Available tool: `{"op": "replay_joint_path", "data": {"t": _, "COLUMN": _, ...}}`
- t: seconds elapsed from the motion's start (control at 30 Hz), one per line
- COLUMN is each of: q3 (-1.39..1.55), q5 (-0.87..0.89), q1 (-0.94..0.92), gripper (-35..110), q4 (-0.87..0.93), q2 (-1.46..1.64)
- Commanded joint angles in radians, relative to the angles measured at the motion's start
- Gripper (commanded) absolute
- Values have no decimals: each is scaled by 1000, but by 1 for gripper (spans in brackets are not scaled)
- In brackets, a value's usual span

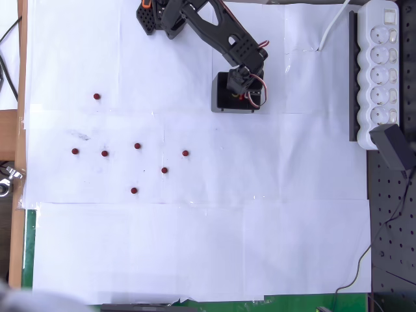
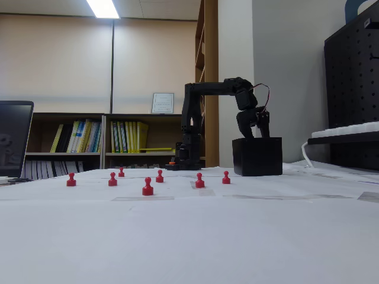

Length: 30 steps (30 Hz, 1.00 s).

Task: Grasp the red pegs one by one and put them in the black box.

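Note:
Several small dark-red pegs lie spread over the white paper: one far left and up, others in a loose cluster at the middle left. In the fixed view they stand as a row of red pegs in front of the arm. The black box stands near the arm's base. My gripper hangs just above the box's opening, pointing down. No peg shows between its fingers, and their gap is too dark to read.
A white power strip with a black adapter lies along the right edge, on a black pegboard. The arm's base sits at the top. White paper stretches below and right of the pegs.

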State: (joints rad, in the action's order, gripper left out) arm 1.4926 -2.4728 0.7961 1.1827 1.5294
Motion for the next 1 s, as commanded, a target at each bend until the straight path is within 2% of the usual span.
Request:
{"op": "replay_joint_path", "data": {"t": 0.0, "q3": 38, "q5": -2, "q1": -3, "gripper": 16, "q4": 21, "q2": -109}}
{"op": "replay_joint_path", "data": {"t": 0.23, "q3": 175, "q5": 75, "q1": -118, "gripper": 16, "q4": 158, "q2": -383}}
{"op": "replay_joint_path", "data": {"t": 0.33, "q3": 176, "q5": 196, "q1": -256, "gripper": 16, "q4": 222, "q2": -549}}
{"op": "replay_joint_path", "data": {"t": 0.4, "q3": 31, "q5": 337, "q1": -411, "gripper": 16, "q4": 213, "q2": -704}}
{"op": "replay_joint_path", "data": {"t": 0.53, "q3": -460, "q5": 623, "q1": -732, "gripper": 16, "q4": -9, "q2": -945}}
{"op": "replay_joint_path", "data": {"t": 0.67, "q3": -810, "q5": 839, "q1": -965, "gripper": 16, "q4": -178, "q2": -976}}
{"op": "replay_joint_path", "data": {"t": 0.87, "q3": -1002, "q5": 974, "q1": -1235, "gripper": 16, "q4": -462, "q2": -845}}
{"op": "replay_joint_path", "data": {"t": 0.97, "q3": -1129, "q5": 1031, "q1": -1350, "gripper": 16, "q4": -747, "q2": -759}}
